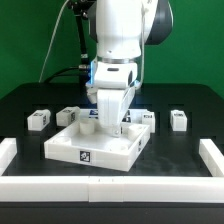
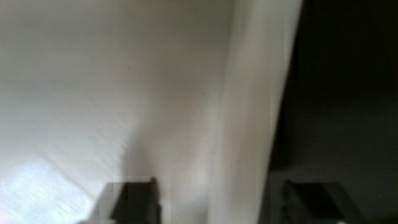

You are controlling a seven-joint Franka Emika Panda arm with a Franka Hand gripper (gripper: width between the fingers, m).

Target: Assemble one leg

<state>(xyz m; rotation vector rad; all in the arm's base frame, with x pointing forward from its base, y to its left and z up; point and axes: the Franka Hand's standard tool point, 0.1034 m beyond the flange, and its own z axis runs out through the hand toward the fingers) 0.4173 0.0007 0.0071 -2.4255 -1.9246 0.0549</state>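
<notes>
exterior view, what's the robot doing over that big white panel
The arm's hand is down at the large white panel mid-table. Its fingers straddle a white edge; they don't grip it yet. Small tagged legs sit loose on the table beside the panel.

Clearances around the white panel point(image 1: 95, 148) on the black surface point(image 1: 30, 100). The arm point(image 1: 118, 35) and end effector point(image 1: 110, 125), fingers spread, occupy the space over the panel's far half. Beside its far corners stand leg a point(image 1: 38, 119) and leg b point(image 1: 68, 116) toward the exterior view's left, and leg c point(image 1: 150, 120) and leg d point(image 1: 178, 119) toward its right. White rails point(image 1: 212, 152) bound the surface. Open strips separate the panel from the side rails, with a narrower strip at the front.
</notes>
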